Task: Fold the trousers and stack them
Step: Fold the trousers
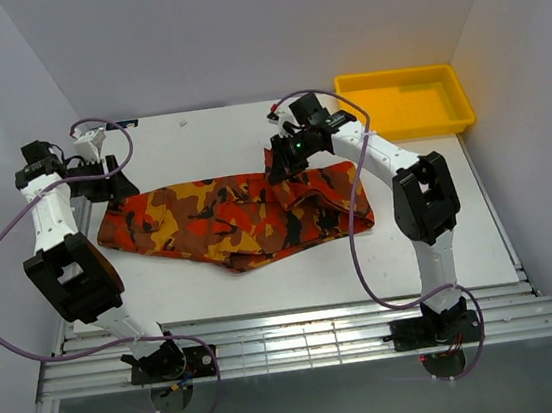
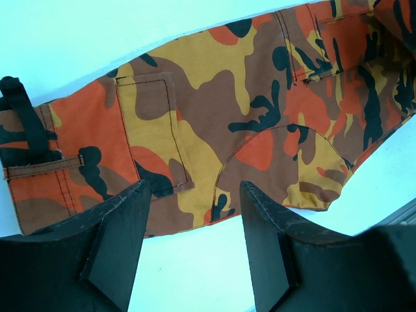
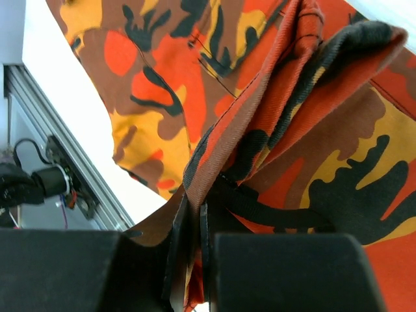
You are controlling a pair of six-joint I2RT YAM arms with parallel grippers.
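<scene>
White table: the trousers lie across its middle, their right end lifted. My right gripper is clenched on that raised cloth. My left gripper hangs spread and empty over the waist end. I judge the first fold is unfinished and stacking is untouched.

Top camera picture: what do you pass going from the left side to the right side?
In order: left arm → trousers → yellow tray. The right arm reaches over the trousers, so it has no clear place.
</scene>
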